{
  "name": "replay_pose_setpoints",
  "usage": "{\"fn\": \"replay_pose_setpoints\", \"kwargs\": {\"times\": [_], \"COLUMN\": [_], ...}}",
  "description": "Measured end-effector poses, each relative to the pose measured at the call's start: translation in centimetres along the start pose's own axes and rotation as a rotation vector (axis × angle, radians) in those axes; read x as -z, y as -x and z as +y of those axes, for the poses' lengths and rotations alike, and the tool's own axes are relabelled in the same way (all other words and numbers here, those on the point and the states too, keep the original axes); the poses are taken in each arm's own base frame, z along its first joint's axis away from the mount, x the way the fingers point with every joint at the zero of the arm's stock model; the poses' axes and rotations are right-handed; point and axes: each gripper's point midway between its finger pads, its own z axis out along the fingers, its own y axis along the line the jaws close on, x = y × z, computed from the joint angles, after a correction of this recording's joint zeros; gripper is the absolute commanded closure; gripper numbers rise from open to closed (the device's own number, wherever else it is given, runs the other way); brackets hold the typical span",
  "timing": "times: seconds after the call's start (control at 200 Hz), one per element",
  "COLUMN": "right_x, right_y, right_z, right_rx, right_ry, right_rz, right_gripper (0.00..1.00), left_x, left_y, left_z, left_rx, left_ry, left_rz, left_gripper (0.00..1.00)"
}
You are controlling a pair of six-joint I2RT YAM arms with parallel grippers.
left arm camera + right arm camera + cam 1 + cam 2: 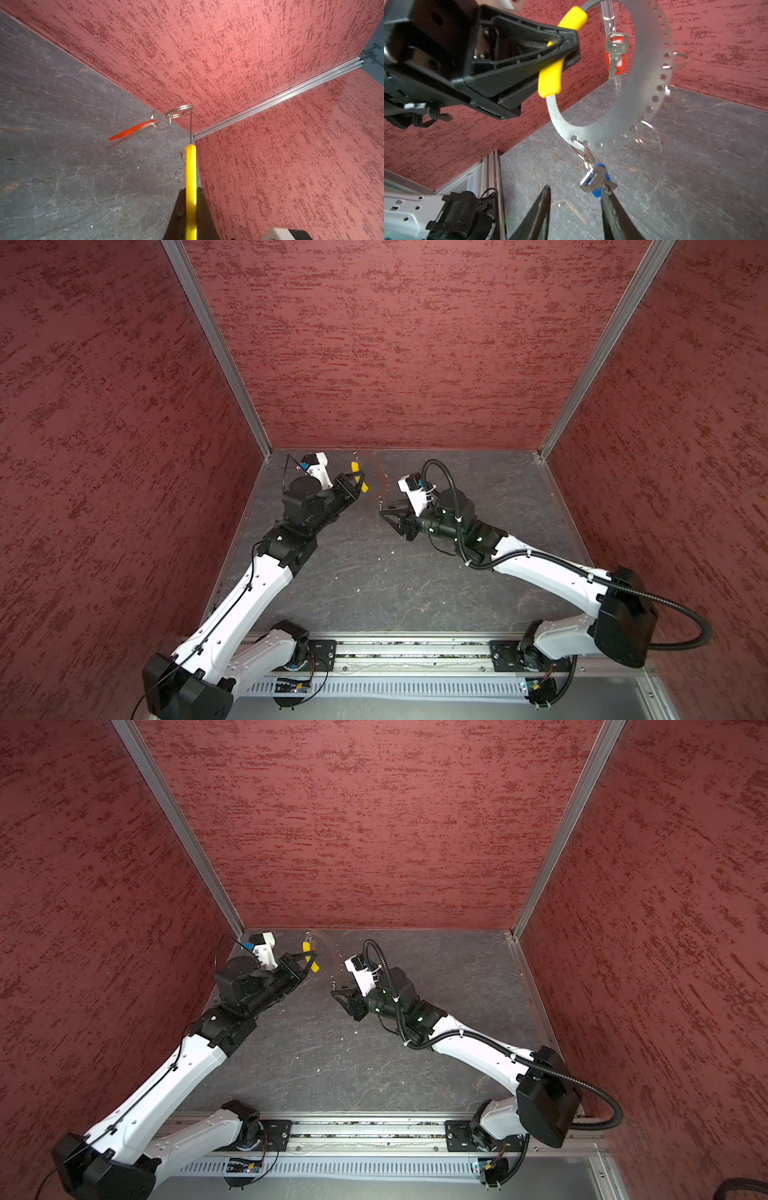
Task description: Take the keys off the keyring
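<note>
left gripper (pixel 566 54): jaws clamped hard on the yellow sleeve (pixel 552 76), holding it up off the table, near the back left corner in both top views (pixel 359 485) (pixel 311 963).
right gripper (pixel 576 193): jaws partly apart with nothing pinched, aimed at the lower end of the arc.
blue key (pixel 596 178): hangs just at the right gripper's fingertips. Its tip overlaps one finger (pixel 610 207); can't tell if they touch. There's a clear gap to the other finger.
keyring (pixel 623 128): flat silvery perforated arc, airborne between the two grippers, carried only by the sleeve.
blue key mount: linked split rings (pixel 584 151) through an end hole beside the sleeve.
red key (pixel 614 52): dangles free from rings on the upper part of the arc, motion-blurred in the left wrist view (pixel 128 132).
table (pixel 695 166): dark grey stone-look, under the arc and not touching it.
walls (pixel 374 344): red textured.
</note>
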Motion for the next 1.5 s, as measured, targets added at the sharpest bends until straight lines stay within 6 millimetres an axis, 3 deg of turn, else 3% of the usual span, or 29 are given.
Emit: {"fn": "replay_pose_setpoints", "kwargs": {"times": [0.271, 1.142, 1.378, 1.503], "right_x": [-0.4, -0.3, -0.3, -0.3], "right_y": [0.6, 2.3, 2.4, 2.4], "right_z": [-0.4, 0.2, 0.3, 0.3], "right_rx": [0.029, 0.076, 0.077, 0.076], "right_ry": [-0.025, -0.004, -0.002, -0.001], "right_rz": [-0.015, -0.069, -0.072, -0.072], "right_gripper": [0.59, 0.74, 0.82, 0.93], "left_x": [0.1, 0.8, 0.8, 0.8], "left_y": [-0.1, 0.0, 0.0, 0.0], "left_z": [-0.4, -1.0, -1.0, -1.0], "left_rx": [-0.003, -0.011, -0.01, -0.01], "left_ry": [-0.009, -0.027, -0.027, -0.027], "left_rz": [0.007, 0.004, 0.004, 0.004], "left_gripper": [1.0, 1.0, 1.0, 1.0]}}
